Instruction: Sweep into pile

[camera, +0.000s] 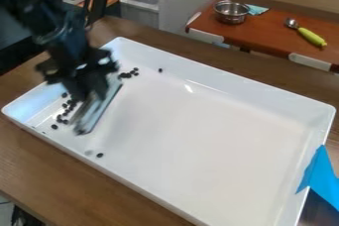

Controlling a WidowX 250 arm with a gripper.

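Note:
The black gripper (89, 88) hangs over the left part of the white tray (218, 136), above a flat grey sweeping tool (99, 106) that stands slanted on the tray floor. Whether the gripper holds the tool is hard to make out, as both are blurred. Small dark beans (68, 106) lie in a loose band left of the tool. A few more beans (126, 75) sit together just past its far end. Single beans lie apart, one by the far wall (160, 70) and one near the front wall (100, 155).
Blue tape (320, 173) is stuck over the tray's right rim. A wooden table (39, 163) surrounds the tray. Behind it, a brown surface (265, 29) carries a metal pot (231, 13) and a scoop with a green handle (311, 36).

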